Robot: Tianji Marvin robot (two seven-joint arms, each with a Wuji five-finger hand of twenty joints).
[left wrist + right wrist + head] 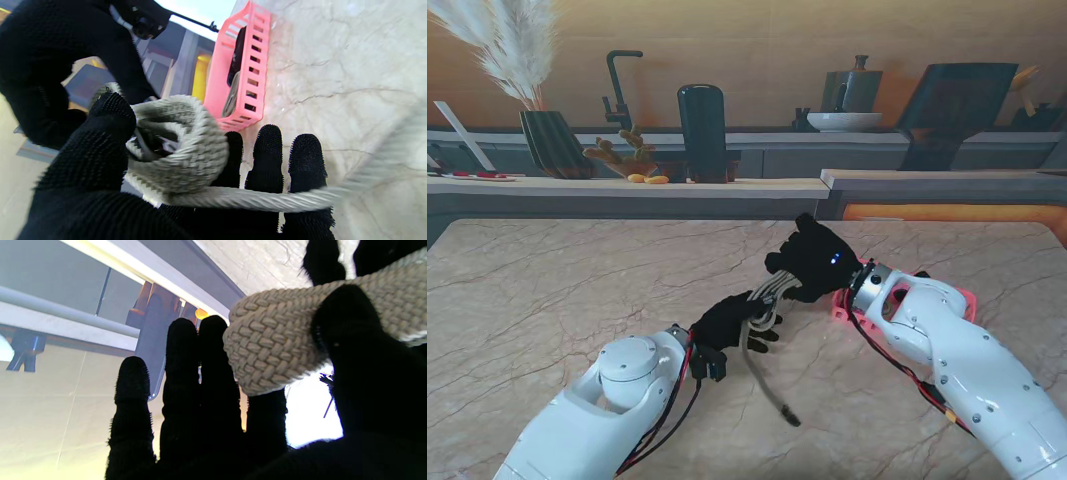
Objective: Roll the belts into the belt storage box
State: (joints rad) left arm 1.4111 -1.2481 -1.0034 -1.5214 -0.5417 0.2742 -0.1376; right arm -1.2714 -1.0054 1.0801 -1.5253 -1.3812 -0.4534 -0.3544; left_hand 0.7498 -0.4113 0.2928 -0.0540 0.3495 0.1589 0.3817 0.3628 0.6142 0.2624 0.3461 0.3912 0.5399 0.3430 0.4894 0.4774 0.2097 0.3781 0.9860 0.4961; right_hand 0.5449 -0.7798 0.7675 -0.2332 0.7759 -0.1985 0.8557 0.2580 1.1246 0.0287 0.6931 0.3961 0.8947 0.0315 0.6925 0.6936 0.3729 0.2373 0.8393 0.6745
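Both hands meet over the middle of the marble table, each gripping the same woven grey belt.

Left hand: only part closed on the belt. In the left wrist view the thumb presses against the outside of a partly wound coil, while the remaining fingertips lie under the straight run of belt that leaves the coil.

Right hand: clamped on the belt. In the right wrist view the thumb bears on the braided band — the four fingers stand straight and close together beside it.

Belt position: the wound part is held between the two hands, clear of the table top. A loose tail hangs from the left hand and trails across the marble toward me, ending in a dark tip.

Belt storage box: pink, slotted sides, resting on the table just beside the right wrist — in the stand view only its edges show around the forearm. The left wrist view shows a dark item and a grey item already inside it; what they are cannot be made out.
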